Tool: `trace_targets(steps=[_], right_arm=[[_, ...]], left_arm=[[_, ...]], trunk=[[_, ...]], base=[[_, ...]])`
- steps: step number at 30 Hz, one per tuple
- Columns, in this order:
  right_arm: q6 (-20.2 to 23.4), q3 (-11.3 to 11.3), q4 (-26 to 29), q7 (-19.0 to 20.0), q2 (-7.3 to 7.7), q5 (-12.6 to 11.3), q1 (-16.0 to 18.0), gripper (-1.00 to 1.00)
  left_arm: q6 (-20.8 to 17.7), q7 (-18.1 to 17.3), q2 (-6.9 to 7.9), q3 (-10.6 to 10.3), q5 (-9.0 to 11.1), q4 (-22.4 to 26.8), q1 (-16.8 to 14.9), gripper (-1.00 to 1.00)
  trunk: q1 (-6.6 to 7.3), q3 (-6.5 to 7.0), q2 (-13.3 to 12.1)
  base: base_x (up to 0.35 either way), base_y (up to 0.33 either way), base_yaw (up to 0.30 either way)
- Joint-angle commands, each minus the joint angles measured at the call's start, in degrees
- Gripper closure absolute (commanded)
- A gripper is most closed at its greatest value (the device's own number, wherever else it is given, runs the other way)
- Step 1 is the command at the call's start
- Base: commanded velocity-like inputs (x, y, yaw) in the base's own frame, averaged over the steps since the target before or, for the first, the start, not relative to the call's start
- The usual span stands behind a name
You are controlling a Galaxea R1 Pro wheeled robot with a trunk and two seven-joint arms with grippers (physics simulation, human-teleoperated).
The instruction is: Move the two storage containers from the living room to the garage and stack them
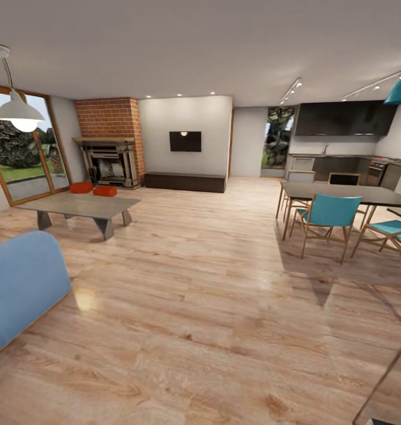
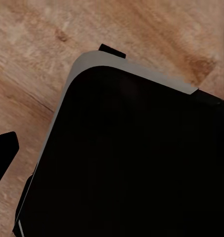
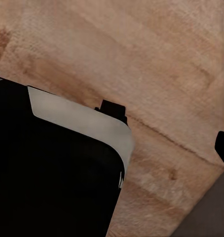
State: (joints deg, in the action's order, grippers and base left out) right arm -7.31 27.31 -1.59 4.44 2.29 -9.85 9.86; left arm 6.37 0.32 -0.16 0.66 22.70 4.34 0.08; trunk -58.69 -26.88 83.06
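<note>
1. Where the living room's light wood floor (image 1: 212,307) meets the ornate fireplace (image 1: 111,162), the two storage containers (image 1: 93,189) sit side by side, orange-red, beyond a low grey coffee table (image 1: 79,206).
2. A blue sofa (image 1: 20,289) stands nearby; a dining table (image 1: 348,193) with teal chairs stands opposite.
3. Both wrist views show dark robot bodywork (image 2: 141,158) over planks; whether either claw is open or closed cannot be told.

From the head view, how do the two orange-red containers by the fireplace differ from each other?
The left container sits nearer the glass door; the right container sits nearer the fireplace. The left one looks slightly farther from the camera, the right one slightly closer. Both rest on the wood floor behind the coffee table, same orange-red colour and similar size.
</note>
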Motion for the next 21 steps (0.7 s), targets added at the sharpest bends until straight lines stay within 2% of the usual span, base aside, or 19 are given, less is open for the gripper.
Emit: trace_targets(steps=[1,21], right_arm=[[-0.4,0.4,-0.2,0.3,-0.01,-0.6,0.1,-1.0],[-0.5,0.2,-0.2,0.1,0.08,-0.7,0.1,-1.0]], left_arm=[[0.1,0.0,-0.02,0.0,0.2,0.1,0.0,-1.0],[0.1,0.0,-0.02,0.0,0.2,0.1,0.0,-1.0]], trunk=[[-0.03,-0.05,0.0],[-0.03,-0.05,0.0]], base=[[0.325,0.0,0.0],[0.325,0.0,0.0]])
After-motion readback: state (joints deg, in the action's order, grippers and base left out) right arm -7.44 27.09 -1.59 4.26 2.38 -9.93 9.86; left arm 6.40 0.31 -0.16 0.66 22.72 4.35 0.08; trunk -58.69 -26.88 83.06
